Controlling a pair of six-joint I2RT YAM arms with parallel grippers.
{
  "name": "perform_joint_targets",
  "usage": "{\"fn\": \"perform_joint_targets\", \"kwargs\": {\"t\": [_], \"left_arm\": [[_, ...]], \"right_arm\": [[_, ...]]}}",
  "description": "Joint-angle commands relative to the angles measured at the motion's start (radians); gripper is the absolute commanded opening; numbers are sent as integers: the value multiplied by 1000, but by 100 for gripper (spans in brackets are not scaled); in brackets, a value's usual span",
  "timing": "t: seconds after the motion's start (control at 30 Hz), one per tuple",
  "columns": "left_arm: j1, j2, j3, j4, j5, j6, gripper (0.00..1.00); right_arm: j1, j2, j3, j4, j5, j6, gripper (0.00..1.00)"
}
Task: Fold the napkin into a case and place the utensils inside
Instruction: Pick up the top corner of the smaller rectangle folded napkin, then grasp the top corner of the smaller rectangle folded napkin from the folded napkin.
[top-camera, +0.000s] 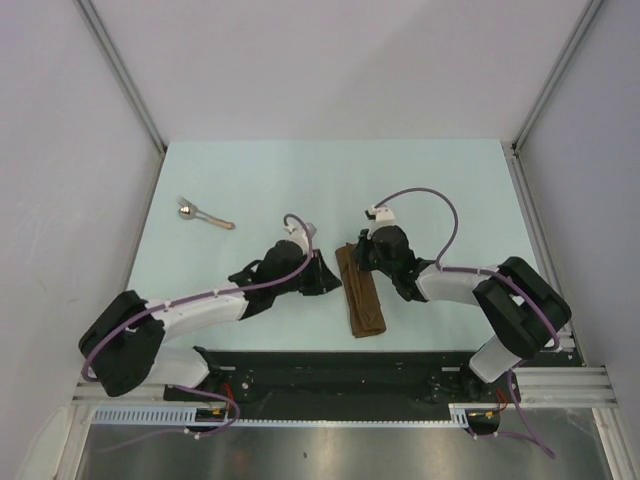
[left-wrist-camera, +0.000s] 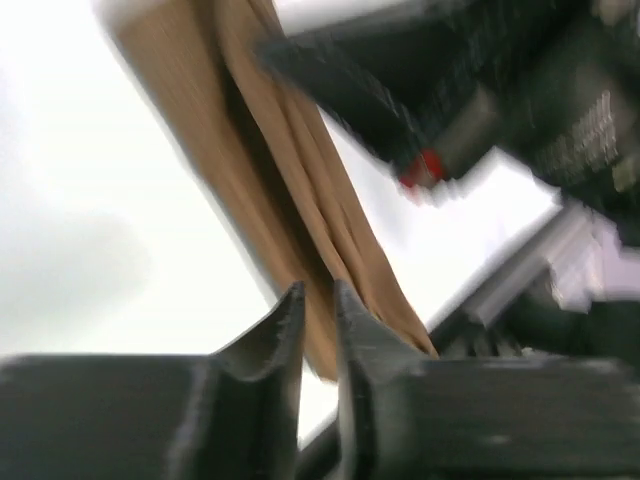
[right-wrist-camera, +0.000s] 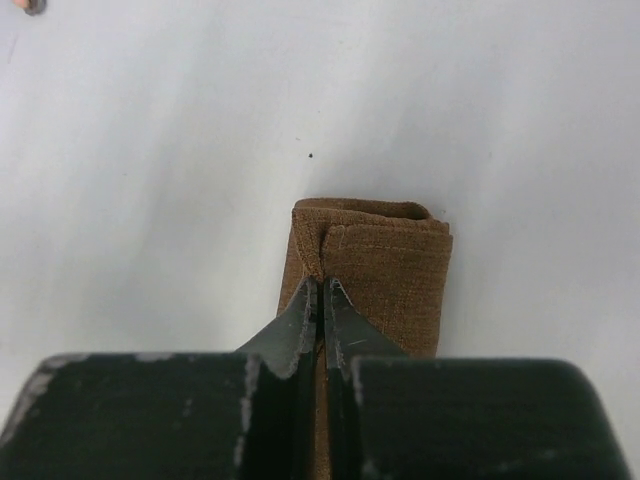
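left fingers (left-wrist-camera: 288, 325): slightly apart, nothing between.
right fingers (right-wrist-camera: 300, 322): closed at end of case (top-camera: 361, 292).
risk: case unfolding, from cloth dragged by closed tips.

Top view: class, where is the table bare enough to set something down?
Bare: the table's far strip and its right side beyond the right arm. Crowded: centre, left tool and right tool at the folded napkin; utensils far left.

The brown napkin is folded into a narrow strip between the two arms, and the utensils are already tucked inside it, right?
Not quite: the utensils lie bare on the table, far left of the folded napkin. The top external view shows it.
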Motion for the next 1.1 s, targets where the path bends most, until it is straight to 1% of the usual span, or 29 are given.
{"fn": "perform_joint_targets", "kwargs": {"t": [0.0,0.03,0.07,0.1,0.2,0.27,0.3,0.37,0.57,0.73,1.07], "left_arm": [[39,77,133,-111,-178,161,13],[40,111,166,-110,-183,193,11],[40,183,215,-104,-174,206,11],[42,208,236,-94,-166,215,10],[42,284,271,-41,-174,249,13],[42,315,308,-39,-188,287,14],[42,341,317,-38,-183,295,16],[42,363,338,-39,-192,322,17],[40,418,348,-13,-212,335,27],[31,447,398,-30,-220,355,34],[22,507,441,-85,-237,353,37]], "right_arm": [[-39,-54,-24,2,-69,95,0],[-42,-57,-28,8,-80,108,0],[-42,-59,-30,5,-80,117,0],[-42,-57,-30,3,-80,128,0],[-42,-53,-31,0,-86,146,0],[-43,-57,-41,3,-85,165,0],[-43,-62,-47,3,-80,169,0],[-48,-71,-59,11,-76,177,0],[-54,-73,-65,14,-77,183,0],[-54,-74,-70,16,-74,189,0],[-59,-79,-70,19,-71,197,0]]}}
